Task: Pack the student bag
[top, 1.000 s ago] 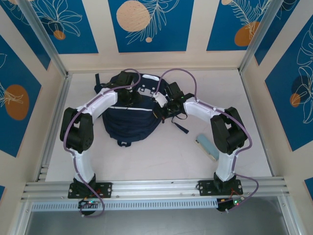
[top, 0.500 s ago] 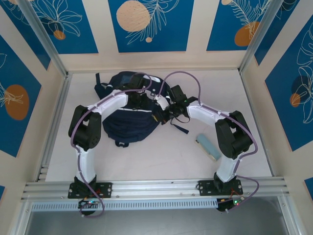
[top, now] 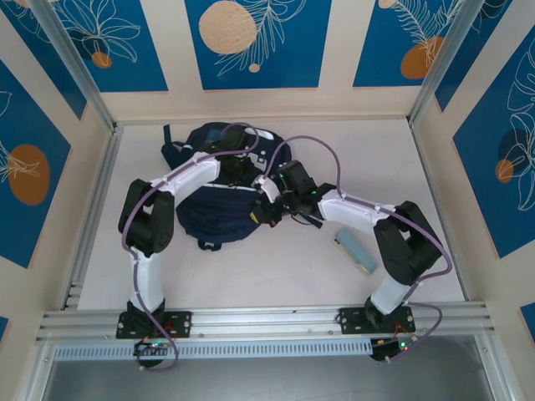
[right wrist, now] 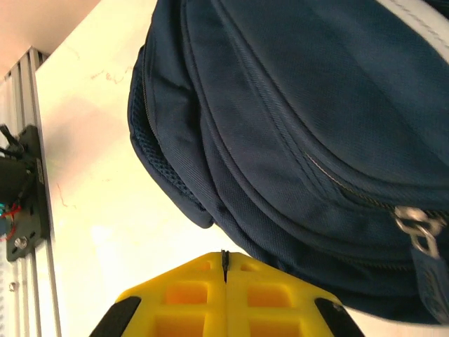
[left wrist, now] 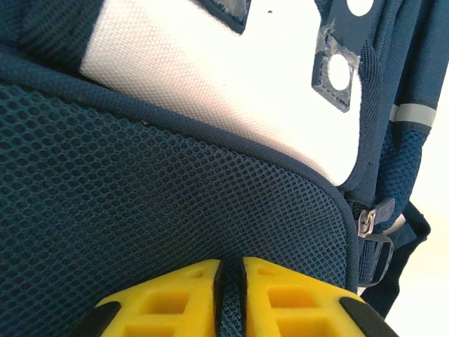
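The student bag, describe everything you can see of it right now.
The student bag is a large navy fabric backpack lying on the white table, toward the back. It has a white stripe, a white front panel, a mesh pocket, and zips with a metal pull. The left gripper hovers over the mesh; the right gripper, shut, sits at its edge.

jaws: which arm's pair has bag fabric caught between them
Neither. The left gripper: navy mesh of the student bag only shows behind the thin, empty gap between its jaws. The right gripper has its jaws pressed flush with nothing between them.
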You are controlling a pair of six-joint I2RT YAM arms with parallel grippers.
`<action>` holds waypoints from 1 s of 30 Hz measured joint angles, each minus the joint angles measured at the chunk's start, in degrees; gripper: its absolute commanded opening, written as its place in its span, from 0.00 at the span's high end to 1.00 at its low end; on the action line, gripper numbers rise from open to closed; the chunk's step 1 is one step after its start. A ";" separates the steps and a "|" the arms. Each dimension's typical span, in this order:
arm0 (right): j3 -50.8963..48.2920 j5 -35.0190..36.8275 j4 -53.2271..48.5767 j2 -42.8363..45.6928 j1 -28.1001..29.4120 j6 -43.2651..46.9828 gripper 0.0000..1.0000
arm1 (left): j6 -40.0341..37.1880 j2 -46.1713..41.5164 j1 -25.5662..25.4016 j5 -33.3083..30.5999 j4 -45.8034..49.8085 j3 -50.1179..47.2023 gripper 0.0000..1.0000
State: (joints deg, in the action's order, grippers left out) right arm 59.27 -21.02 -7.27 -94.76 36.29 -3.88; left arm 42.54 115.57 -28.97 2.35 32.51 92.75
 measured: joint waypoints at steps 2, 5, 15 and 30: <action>-1.55 -0.04 0.52 2.45 -1.42 -2.27 0.65 | -0.13 -0.35 0.00 0.68 -0.20 0.00 0.71; -3.87 0.44 1.75 7.85 -4.13 -6.95 0.44 | -0.70 -1.70 0.02 1.33 -0.15 -0.07 0.62; -2.58 4.85 -0.55 8.04 -6.36 -11.96 0.34 | -1.42 -17.18 0.00 1.18 1.20 -7.37 0.56; 7.91 7.23 -7.56 -7.87 -4.15 0.13 0.54 | -3.98 -10.40 -0.04 -1.73 5.97 -5.35 0.65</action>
State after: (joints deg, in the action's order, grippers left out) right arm 67.18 -13.78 -14.83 -102.63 32.14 -3.75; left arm 38.57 105.16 -29.02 0.62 38.48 87.39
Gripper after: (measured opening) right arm 0.494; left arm 0.358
